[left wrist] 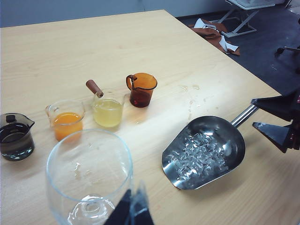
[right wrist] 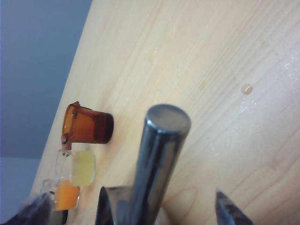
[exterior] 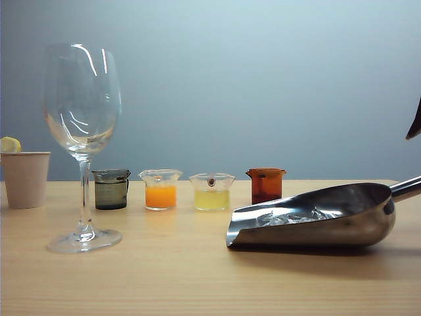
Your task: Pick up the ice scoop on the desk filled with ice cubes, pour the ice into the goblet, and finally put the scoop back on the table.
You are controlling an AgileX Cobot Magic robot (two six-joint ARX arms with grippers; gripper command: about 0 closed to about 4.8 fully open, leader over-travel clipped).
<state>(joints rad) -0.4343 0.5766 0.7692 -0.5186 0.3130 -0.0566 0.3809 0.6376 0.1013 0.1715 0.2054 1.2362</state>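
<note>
**Scoop handle lined up between open jaws, no grip yet**

Right gripper [left wrist: 276, 121] stands spread wide at the far end of the ice scoop's rod handle, one finger to either side of it, holding nothing. Its wrist view looks straight down the rod's blunt end, with a dark fingertip [right wrist: 228, 212] off to one side and clear of the metal. Left gripper [left wrist: 133, 212] hangs just beside the rim of the goblet [exterior: 81, 99]; only its dark tips show, and they are shut together, though I cannot tell whether they touch the glass.

Ice scoop [exterior: 316, 224] lies on the desk [exterior: 197, 283] well to the right of the goblet, mouth toward it, ice cubes [left wrist: 199, 157] heaped in the trough. Polished steel is stiff but likely slippery, and the thin rod is the only sensible hold; with the load out front, the scoop will probably want to roll or dip in a loose pinch, so a firm, square closure near the trough seems wise. Loose cubes could slide out early if the mouth drops.

Between scoop and goblet the desk is bare. Four small beakers [exterior: 161, 189] stand in a row behind that path, and a paper cup [exterior: 25, 178] sits beyond the goblet. Tall, thin-stemmed and fragile, the goblet could tip at a knock.
</note>
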